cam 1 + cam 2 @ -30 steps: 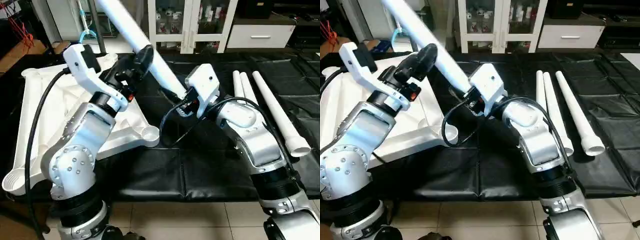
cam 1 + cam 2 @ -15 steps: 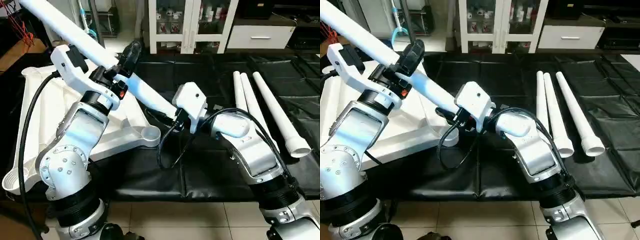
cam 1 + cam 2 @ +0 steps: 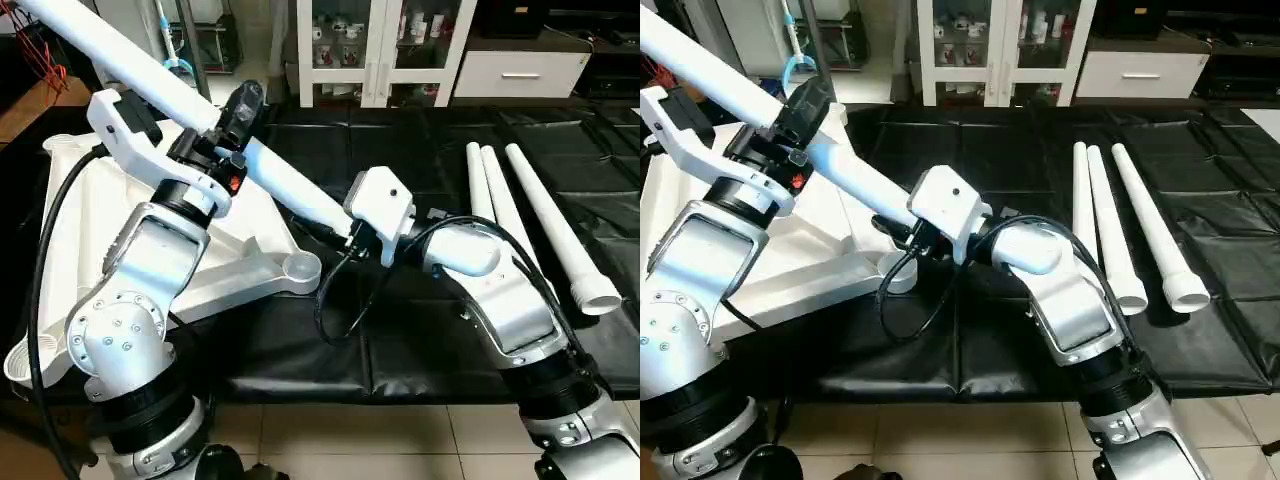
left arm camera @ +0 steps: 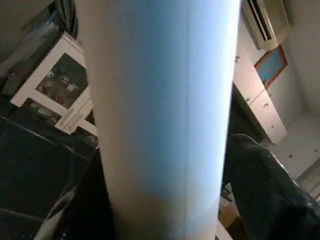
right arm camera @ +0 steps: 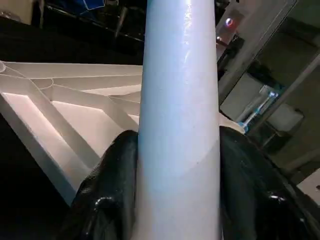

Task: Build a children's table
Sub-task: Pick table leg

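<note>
White leg is held in the air, long axis slanted: high end toward the upper left corner of the head view, low end down by the middle, just above the near right corner socket of the tabletop. Tabletop lies ribbed side up on the left of the counter, its left edge lying on the black mat.

Right pincer is clamped on the leg's lower end; right wrist view shows a black finger pressed to each side of the tube. Left pincer sits around the leg higher up, fingers on either side of it; can't tell if they press on it or stand just off.

Three more legs lie side by side on the mat, far right, well apart from the arms. White cabinet and drawer unit stand behind the counter. Black cable loops under the right wrist, near the socket.

Versus a second ago: leg is tipped much flatter and further left, its lower end is now close to the socket, right wrist has come left with it, left pincer has narrowed around the tube.
</note>
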`<state>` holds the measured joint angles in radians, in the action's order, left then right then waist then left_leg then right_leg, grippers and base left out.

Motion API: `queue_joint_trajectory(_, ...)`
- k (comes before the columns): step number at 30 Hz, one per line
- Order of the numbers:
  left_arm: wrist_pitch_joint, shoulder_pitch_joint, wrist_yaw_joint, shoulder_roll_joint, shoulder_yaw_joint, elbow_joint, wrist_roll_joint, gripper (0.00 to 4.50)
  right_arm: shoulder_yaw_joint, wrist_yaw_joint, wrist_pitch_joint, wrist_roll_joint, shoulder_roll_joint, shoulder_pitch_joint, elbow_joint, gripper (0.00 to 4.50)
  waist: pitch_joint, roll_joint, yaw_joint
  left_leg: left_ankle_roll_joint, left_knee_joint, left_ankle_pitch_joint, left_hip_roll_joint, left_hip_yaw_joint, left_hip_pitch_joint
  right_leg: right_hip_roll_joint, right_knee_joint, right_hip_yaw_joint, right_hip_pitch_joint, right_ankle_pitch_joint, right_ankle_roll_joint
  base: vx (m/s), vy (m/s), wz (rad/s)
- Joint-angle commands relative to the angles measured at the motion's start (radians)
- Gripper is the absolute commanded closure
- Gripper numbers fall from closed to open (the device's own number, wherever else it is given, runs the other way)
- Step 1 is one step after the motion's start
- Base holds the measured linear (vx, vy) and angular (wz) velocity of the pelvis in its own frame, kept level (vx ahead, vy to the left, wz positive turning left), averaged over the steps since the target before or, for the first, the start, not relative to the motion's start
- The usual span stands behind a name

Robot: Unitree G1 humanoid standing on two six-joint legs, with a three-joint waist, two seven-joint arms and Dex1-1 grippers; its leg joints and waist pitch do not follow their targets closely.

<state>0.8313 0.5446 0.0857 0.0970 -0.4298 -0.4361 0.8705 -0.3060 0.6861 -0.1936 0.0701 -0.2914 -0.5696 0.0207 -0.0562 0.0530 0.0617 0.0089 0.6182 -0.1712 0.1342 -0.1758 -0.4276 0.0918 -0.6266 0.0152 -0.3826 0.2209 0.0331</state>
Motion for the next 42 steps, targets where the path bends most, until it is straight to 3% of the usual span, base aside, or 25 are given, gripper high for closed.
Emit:
queue_joint_trajectory(1,-0.001,0.003,0.021,-0.006,0.007,0.003,0.015,1.64,0.008,-0.008,0.003,-0.003,0.0,-0.012,0.007,2.61,0.069,-0.008,0.0,0.001,-0.083,-0.228,0.076,0.038,0.041,0.042,0.066,-0.022,0.028,0.013,-0.216,0.0,0.0,0.0)
queue_joint_trajectory(7,-0.01,-0.005,0.039,-0.01,0.011,-0.001,0.03,2.12,0.013,-0.012,0.008,-0.01,0.003,-0.012,0.003,2.61,0.068,-0.012,0.0,0.005,-0.082,-0.222,0.075,0.037,0.041,0.043,0.067,-0.022,0.028,0.009,-0.217,0.0,0.0,0.0)
queue_joint_trajectory(12,-0.02,-0.008,0.053,-0.01,0.007,-0.009,0.034,2.52,0.013,-0.013,0.009,-0.015,0.004,-0.01,0.005,2.61,0.067,-0.009,0.0,-0.001,-0.083,-0.233,0.075,0.038,0.042,0.042,0.066,-0.021,0.027,0.02,-0.214,0.0,0.0,0.0)
queue_joint_trajectory(21,-0.041,-0.016,0.079,-0.01,0.013,-0.024,0.055,2.73,0.02,-0.03,0.007,-0.02,0.012,-0.009,-0.003,2.61,0.067,-0.006,0.001,-0.012,-0.084,-0.237,0.075,0.039,0.042,0.041,0.065,-0.021,0.028,-0.001,-0.209,0.0,0.0,0.0)
queue_joint_trajectory(22,-0.041,-0.016,0.079,-0.01,0.013,-0.024,0.056,2.73,0.02,-0.03,0.007,-0.02,0.012,-0.009,-0.004,2.06,0.067,-0.006,0.001,-0.013,-0.084,-0.237,0.075,0.039,0.042,0.041,0.065,-0.021,0.028,-0.001,-0.209,0.0,0.0,0.0)
queue_joint_trajectory(23,-0.042,-0.018,0.073,-0.012,0.018,-0.025,0.057,2.73,0.024,-0.04,0.004,-0.021,0.017,-0.013,-0.01,1.92,0.067,-0.007,0.0,-0.013,-0.084,-0.237,0.075,0.039,0.042,0.041,0.065,-0.021,0.027,0.002,-0.21,0.0,0.0,0.0)
queue_joint_trajectory(32,-0.106,-0.031,0.051,-0.032,0.061,-0.037,-0.012,2.73,0.035,-0.047,0.009,-0.022,0.02,-0.028,-0.011,1.08,0.067,-0.01,-0.001,-0.018,-0.085,-0.243,0.076,0.038,0.042,0.042,0.067,-0.022,0.028,0.021,-0.195,0.0,0.0,0.0)
queue_joint_trajectory(36,-0.208,-0.029,0.001,-0.076,0.114,-0.046,-0.135,2.73,0.031,-0.066,0.013,-0.015,0.043,-0.024,0.016,0.89,0.066,-0.007,-0.004,-0.024,-0.088,-0.256,0.078,0.041,0.042,0.041,0.071,-0.022,0.025,0.045,-0.176,0.0,0.0,0.0)
queue_joint_trajectory(42,-0.348,0.0,-0.013,-0.061,0.09,-0.034,-0.176,2.73,0.014,-0.056,-0.008,0.011,0.055,0.02,0.089,0.36,0.069,-0.003,-0.003,-0.043,-0.089,-0.256,0.079,0.042,0.045,0.04,0.065,-0.021,0.025,-0.011,-0.169,0.0,0.0,0.0)
